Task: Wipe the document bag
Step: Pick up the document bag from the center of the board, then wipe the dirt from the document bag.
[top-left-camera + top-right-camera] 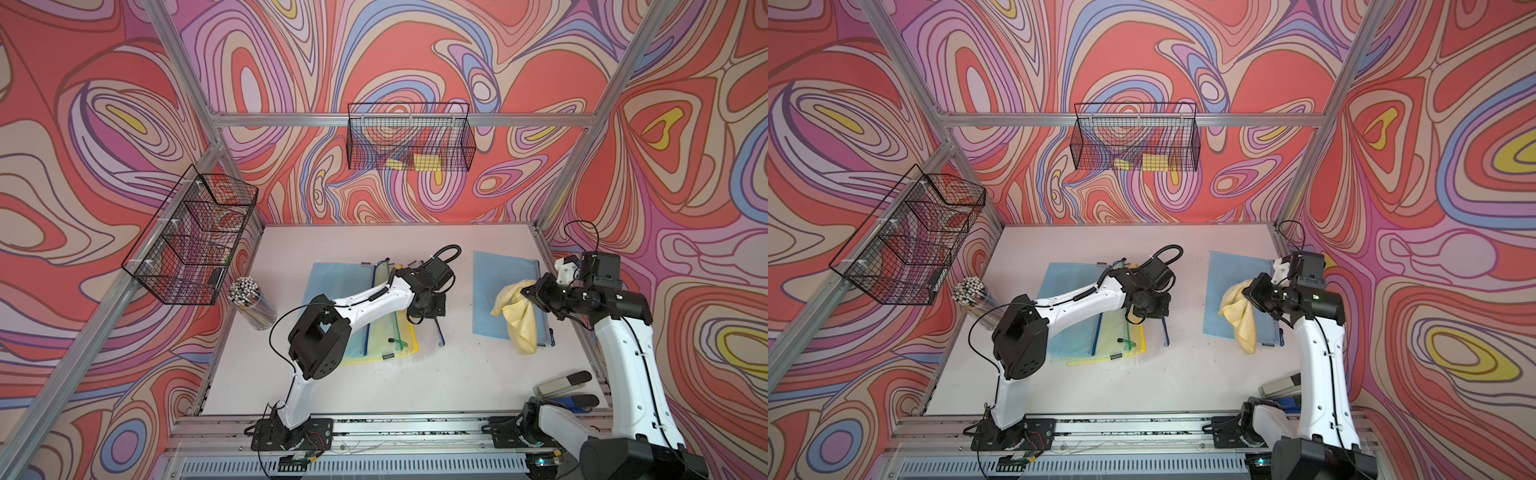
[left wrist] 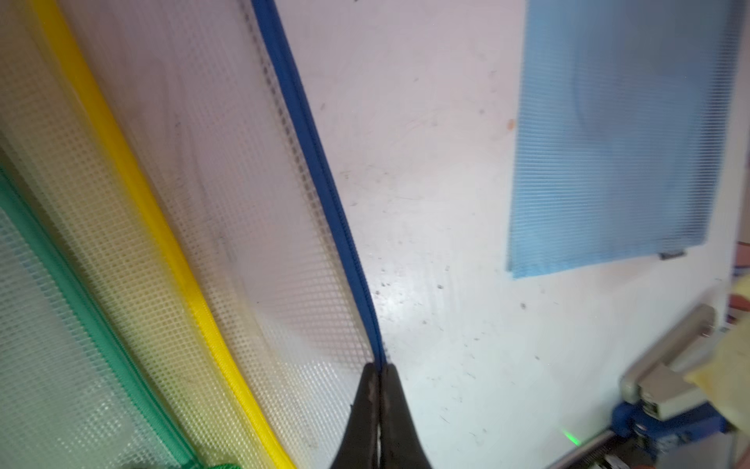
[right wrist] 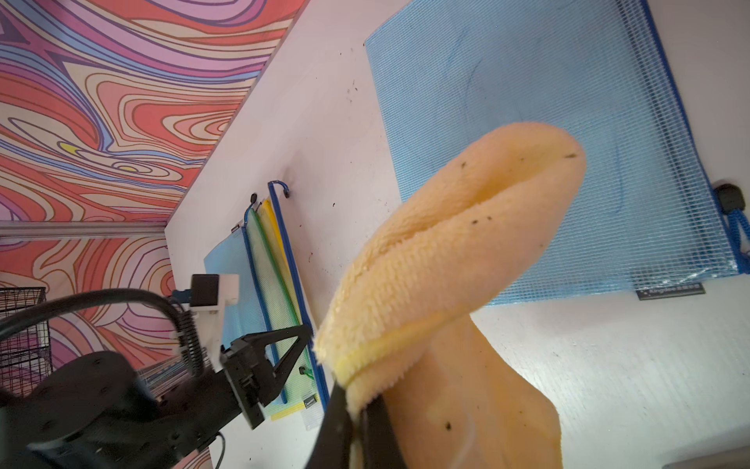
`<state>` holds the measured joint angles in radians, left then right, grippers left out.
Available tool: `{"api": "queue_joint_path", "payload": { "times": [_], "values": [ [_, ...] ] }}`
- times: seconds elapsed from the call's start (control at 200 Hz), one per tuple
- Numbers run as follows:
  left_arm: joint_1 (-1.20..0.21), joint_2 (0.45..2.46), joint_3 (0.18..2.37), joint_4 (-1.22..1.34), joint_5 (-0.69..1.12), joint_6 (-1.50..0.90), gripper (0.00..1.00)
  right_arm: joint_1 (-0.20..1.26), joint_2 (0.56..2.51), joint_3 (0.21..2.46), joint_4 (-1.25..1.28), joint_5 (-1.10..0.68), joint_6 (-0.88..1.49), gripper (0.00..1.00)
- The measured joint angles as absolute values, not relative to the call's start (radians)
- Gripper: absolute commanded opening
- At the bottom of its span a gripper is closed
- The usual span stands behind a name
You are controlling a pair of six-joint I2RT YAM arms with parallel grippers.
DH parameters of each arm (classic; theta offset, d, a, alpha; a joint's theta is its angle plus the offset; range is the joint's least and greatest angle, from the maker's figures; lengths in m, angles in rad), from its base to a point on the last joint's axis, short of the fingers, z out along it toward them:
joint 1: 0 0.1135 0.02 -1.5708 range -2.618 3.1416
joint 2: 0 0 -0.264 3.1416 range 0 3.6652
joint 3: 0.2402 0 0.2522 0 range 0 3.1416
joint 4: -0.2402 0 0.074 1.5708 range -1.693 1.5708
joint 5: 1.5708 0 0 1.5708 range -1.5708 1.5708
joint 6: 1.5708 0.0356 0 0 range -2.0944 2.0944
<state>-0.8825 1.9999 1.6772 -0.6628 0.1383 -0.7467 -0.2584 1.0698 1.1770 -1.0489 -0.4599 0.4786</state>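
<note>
Right wrist view: the right gripper [image 3: 359, 410] pinches a yellow cloth [image 3: 446, 251] over the blue document bag [image 3: 548, 122], lying flat on the right of the white table [image 3: 324, 122]. The left gripper [image 2: 379, 373], jaws pressed together, nips the blue zip edge of a clear document bag [image 2: 227, 182] mid-table.

Blue document bag [image 3: 548, 101] of translucent grid-woven plastic, yellow cloth [image 3: 446, 251] fluffy and speckled, white bench [image 2: 426, 182] smooth, slightly glossy, scuffed, black wire-metal baskets [image 1: 409, 141].
</note>
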Motion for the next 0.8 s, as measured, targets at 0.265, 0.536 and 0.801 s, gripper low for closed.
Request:
{"api": "queue_joint_path", "payload": {
  "times": [0.265,0.536,0.801],
  "values": [
    [-0.900,1.804,1.607,-0.433,0.350,-0.721,0.00,-0.258,1.057,1.177,-1.048,-0.459,0.479,0.00],
    [-0.848,1.385,1.221,-0.296,0.344,-0.691,0.03,-0.258,1.059,1.177,-1.047,-0.463,0.479,0.00],
    [-0.765,1.314,0.797,-0.316,0.215,-0.707,0.00,-0.257,1.073,1.174,-1.014,-0.542,0.479,0.00]
  ]
}}
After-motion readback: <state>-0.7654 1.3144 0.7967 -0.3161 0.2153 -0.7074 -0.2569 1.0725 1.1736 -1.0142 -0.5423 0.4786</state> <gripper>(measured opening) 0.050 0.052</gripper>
